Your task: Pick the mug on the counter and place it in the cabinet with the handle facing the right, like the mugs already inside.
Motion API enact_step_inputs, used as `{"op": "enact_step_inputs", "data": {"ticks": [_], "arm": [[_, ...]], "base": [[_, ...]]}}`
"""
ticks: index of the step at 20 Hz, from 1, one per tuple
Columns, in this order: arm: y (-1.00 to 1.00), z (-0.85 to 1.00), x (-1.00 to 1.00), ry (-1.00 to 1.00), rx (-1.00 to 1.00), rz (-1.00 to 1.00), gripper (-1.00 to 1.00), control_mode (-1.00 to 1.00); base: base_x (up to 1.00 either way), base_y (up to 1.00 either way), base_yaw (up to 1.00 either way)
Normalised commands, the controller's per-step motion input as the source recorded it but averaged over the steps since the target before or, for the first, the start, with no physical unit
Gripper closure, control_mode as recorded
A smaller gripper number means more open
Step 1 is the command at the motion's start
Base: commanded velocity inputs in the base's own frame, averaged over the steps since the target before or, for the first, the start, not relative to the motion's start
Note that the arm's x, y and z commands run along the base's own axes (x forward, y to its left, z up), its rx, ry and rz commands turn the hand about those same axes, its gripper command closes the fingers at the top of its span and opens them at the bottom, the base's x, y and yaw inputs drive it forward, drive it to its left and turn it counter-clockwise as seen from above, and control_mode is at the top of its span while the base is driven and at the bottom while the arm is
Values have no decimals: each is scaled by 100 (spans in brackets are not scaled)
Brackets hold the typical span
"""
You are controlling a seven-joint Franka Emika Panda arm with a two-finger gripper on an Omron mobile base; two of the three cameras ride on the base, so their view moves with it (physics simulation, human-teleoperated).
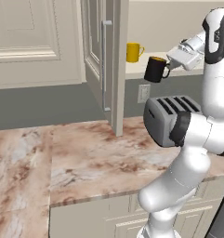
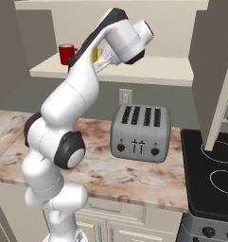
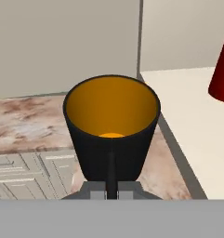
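Note:
The black mug (image 1: 155,69) with its orange-yellow inside hangs in the air in front of the open cabinet's shelf (image 1: 133,69), well above the counter (image 1: 90,158). Its loop handle (image 1: 167,70) points right, and my gripper (image 1: 169,69) is shut on it. In the hand view the mug (image 3: 111,125) sits just beyond my fingertips, mouth towards the camera, with the handle (image 3: 112,169) pinched between the jaws. The beige shelf (image 3: 197,130) lies to its right and the counter (image 3: 29,125) shows below and to its left.
A yellow mug (image 1: 133,52) and a red mug (image 2: 66,53) stand on the shelf. The cabinet door (image 1: 114,60) stands open to the mug's left, with its silver bar (image 1: 105,65). A grey toaster (image 1: 167,118) sits under the arm, and a black stove (image 2: 214,175) lies to its right.

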Motion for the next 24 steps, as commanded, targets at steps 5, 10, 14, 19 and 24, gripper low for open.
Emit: {"op": "enact_step_inputs", "data": {"ticks": [5, 10, 14, 19, 24], "arm": [[-4, 26, 21, -16, 0, 1, 100, -100], [-21, 1, 23, -11, 0, -5, 100, -100], [-21, 0, 15, -7, 0, -10, 100, -100], [-13, 0, 28, 0, 0, -13, 100, -100], [-6, 0, 40, 3, 0, -14, 100, -100]], "base": [[0, 0, 0], [0, 0, 0], [0, 0, 0], [0, 0, 0], [0, 0, 0]]}}
